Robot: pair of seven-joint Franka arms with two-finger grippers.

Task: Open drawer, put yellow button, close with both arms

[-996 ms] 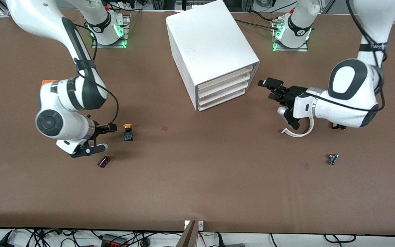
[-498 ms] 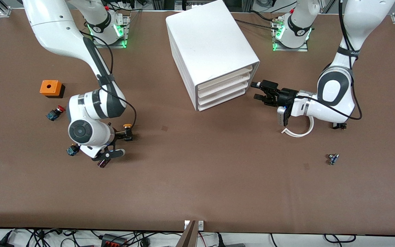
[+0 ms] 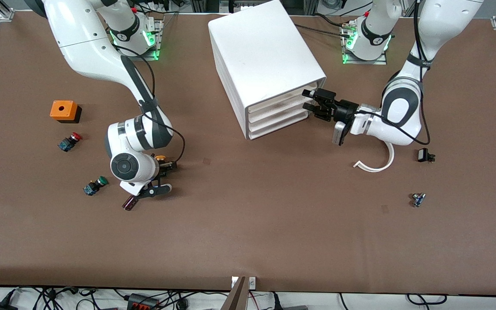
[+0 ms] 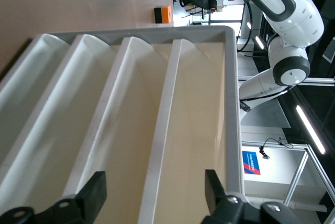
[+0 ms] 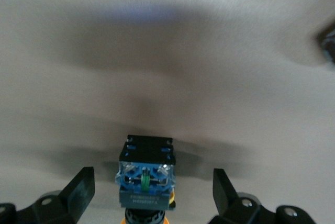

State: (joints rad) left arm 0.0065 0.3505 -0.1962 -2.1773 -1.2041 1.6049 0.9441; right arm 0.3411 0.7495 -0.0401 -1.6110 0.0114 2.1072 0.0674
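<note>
The yellow button (image 3: 160, 158) lies on the brown table toward the right arm's end; its blue-and-black body (image 5: 145, 176) points away from the wrist camera. My right gripper (image 3: 167, 175) is open and low at the button, one finger on each side, not touching it (image 5: 148, 198). The white cabinet (image 3: 263, 51) has all four drawers shut. My left gripper (image 3: 312, 100) is open right in front of the drawer fronts. Its fingers straddle the lower lip of the top drawer (image 3: 284, 98), which shows in the left wrist view (image 4: 201, 130) with the gripper (image 4: 154, 195).
An orange box (image 3: 64, 110), a red button (image 3: 69, 141), a green button (image 3: 94, 186) and a dark cylinder (image 3: 130, 202) lie near the right arm. A white curved strip (image 3: 377, 165), a small black part (image 3: 424, 155) and a small blue part (image 3: 418, 199) lie near the left arm.
My right gripper has come down to the yellow button and now brackets it. My left gripper has moved in to the drawer fronts. Both stayed open.
</note>
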